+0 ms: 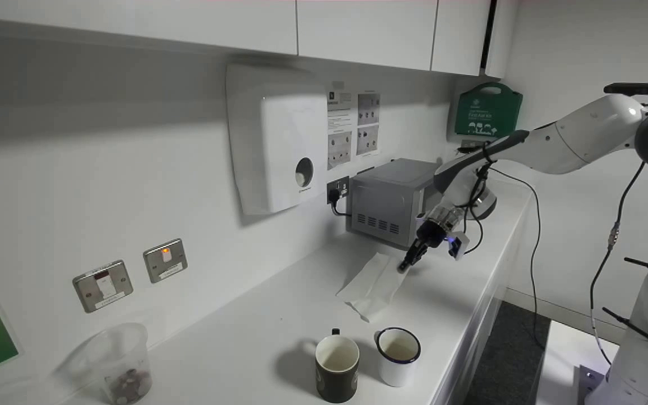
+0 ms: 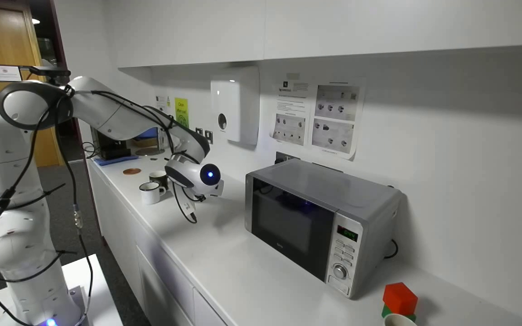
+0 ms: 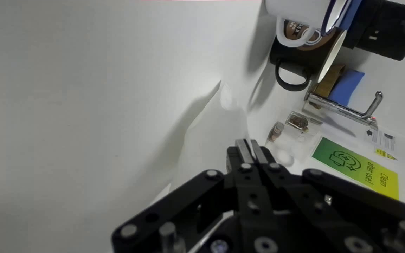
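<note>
My gripper (image 1: 404, 266) is shut on the edge of a white paper towel (image 1: 373, 287). In the wrist view the closed fingertips (image 3: 248, 143) pinch a thin white edge, and the towel (image 3: 216, 133) spreads to their left. The towel is creased and hangs low at or just above the white counter (image 1: 234, 360). A white mug with a dark blue rim (image 1: 397, 371) and a dark mug with a pale inside (image 1: 336, 379) stand upright beyond the towel. Both also show in the wrist view, white (image 3: 297, 10) and dark (image 3: 294, 52). In an exterior view the wrist (image 2: 193, 176) hides the fingers and towel.
A grey microwave (image 2: 306, 226) stands close to the arm against the wall. A towel dispenser (image 1: 279, 140) hangs above the counter. A clear plastic container (image 1: 124, 354) stands by the wall. A red block (image 2: 399, 299) sits on a green one (image 2: 386, 311) beside a pale cup (image 2: 399, 320).
</note>
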Action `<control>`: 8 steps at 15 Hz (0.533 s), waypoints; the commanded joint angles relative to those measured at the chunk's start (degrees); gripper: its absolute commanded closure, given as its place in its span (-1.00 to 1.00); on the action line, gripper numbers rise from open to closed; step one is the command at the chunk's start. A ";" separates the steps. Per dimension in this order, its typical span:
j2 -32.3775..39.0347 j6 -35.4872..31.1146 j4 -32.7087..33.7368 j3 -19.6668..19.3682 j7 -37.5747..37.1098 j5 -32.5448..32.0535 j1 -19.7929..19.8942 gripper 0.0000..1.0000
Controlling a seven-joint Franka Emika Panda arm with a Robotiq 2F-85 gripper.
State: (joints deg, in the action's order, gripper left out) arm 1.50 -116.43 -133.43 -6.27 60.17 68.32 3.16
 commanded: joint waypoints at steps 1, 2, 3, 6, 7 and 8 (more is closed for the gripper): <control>-3.22 -5.09 -2.68 1.05 -0.86 -2.14 0.05 0.99; -3.24 -6.33 -2.78 1.25 -0.97 -2.61 -0.05 0.99; -3.28 -7.55 -2.86 1.46 -1.14 -3.08 -0.13 0.99; -3.40 -10.18 -3.07 2.04 -1.56 -4.21 -0.33 0.99; -3.43 -10.90 -3.10 2.20 -1.74 -4.51 -0.36 0.99; -3.49 -11.77 -3.20 2.36 -1.81 -4.81 -0.41 0.99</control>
State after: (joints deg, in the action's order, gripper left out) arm 1.27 -124.93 -134.08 -4.67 59.95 65.07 2.89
